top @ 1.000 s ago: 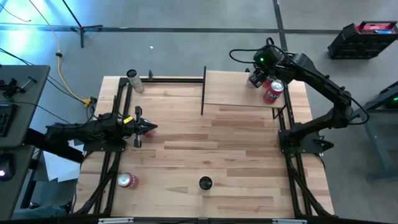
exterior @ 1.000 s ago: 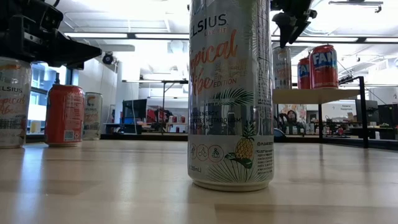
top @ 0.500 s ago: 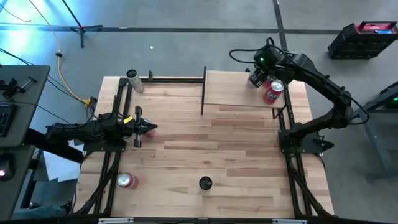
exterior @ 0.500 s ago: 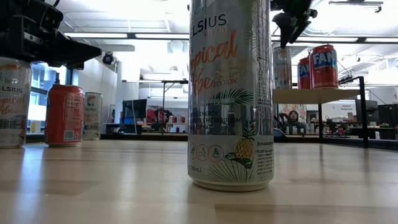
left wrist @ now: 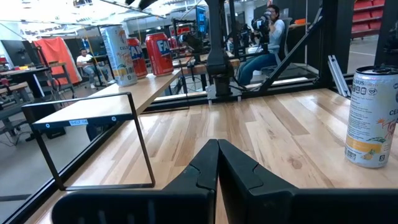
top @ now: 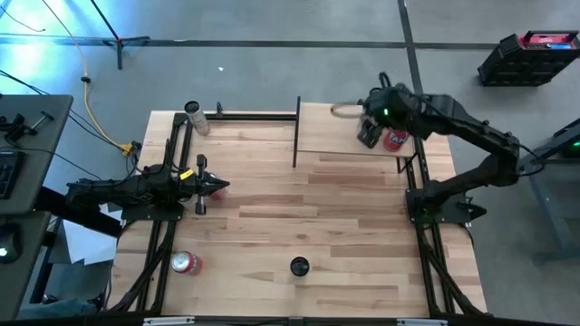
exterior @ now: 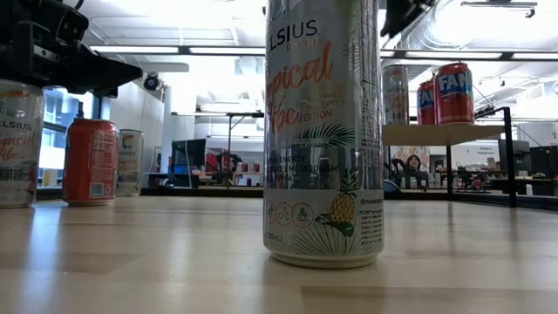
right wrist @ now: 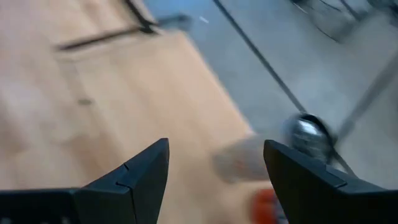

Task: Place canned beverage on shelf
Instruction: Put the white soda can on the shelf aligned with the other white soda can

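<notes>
Closest to the low camera, a tall silver Celsius can (exterior: 323,131) with tropical pineapple print stands upright on the planked wooden bench (exterior: 174,262), its smooth cylinder filling the middle of that view; from above it shows as a dark round top (top: 299,266) near the front edge. Off toward the front left corner a red soda can (top: 186,263) stands on the planks.

Farther in, the left gripper (top: 217,188) rests over the left side of the bench, its dark tapered jaws pressed together with nothing between them. Past it, at the far left corner, another pale Celsius can (top: 196,117) stands beside the black metal frame.

Farthest away, the shelf (top: 335,131), a flat pale wood board with thin black uprights, occupies the far right part of the bench. On it stand a silver can (exterior: 395,94) and two red Fanta cans (exterior: 453,92), upright and close together near the shelf's right end. The right gripper (top: 370,129) hangs above the shelf beside those cans, its black wedge-shaped jaws apart and holding nothing; its arm partly hides the cans from above.

Beyond the bench, people sit at desks in the room.
</notes>
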`<state>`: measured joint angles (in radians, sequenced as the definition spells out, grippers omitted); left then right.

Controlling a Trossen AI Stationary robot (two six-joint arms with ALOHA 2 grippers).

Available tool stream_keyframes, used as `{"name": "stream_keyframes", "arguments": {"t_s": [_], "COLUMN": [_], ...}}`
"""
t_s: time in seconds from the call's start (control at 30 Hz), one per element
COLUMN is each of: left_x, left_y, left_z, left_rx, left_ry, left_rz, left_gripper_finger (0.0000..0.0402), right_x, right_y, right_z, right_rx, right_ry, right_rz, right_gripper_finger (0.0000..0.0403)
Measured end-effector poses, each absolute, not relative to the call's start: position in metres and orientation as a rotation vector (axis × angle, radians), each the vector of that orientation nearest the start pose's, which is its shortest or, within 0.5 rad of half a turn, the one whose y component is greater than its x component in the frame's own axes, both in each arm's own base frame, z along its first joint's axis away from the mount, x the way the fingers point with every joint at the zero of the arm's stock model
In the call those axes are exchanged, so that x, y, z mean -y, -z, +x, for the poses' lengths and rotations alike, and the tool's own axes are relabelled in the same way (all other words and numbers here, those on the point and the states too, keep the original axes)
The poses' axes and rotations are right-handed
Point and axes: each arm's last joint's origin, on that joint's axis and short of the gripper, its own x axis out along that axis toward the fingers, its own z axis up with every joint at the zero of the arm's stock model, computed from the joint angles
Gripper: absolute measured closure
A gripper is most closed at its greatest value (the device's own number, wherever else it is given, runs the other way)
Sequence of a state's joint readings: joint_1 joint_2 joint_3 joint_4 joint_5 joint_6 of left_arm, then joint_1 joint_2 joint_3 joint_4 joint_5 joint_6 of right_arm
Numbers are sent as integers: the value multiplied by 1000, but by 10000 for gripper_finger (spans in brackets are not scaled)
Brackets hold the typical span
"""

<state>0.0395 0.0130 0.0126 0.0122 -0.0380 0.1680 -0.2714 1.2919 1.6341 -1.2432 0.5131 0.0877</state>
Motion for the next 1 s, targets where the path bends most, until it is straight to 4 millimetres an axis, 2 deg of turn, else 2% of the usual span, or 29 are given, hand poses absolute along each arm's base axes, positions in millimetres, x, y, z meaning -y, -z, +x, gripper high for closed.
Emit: {"name": "stream_keyframes", "arguments": {"t_s": [0.37,0.47,0.57,0.73,0.87,1.0], "left_x": [-5,-5,-5,-5,-5,-5], "left_y": [-168,-168,-168,-168,-168,-168], "left_z": [98,98,98,98,98,98], "left_rx": [5,6,5,6,5,6], "left_ry": [-79,-79,-79,-79,-79,-79], "left_rz": [168,168,168,168,168,168], "left_gripper_finger": [398,398,398,398,398,398], "right_x": [-36,-70,-105,-161,-191,-208], "right_y": [-426,-414,-392,-359,-345,-335], "right_z": [221,224,226,216,204,193], "right_rx": [-692,-642,-601,-486,-378,-353], "right_ry": [368,257,133,-81,-213,-338], "right_rz": [-99,-91,-91,-73,-48,-6], "right_gripper_finger": [155,155,155,155,155,148]}}
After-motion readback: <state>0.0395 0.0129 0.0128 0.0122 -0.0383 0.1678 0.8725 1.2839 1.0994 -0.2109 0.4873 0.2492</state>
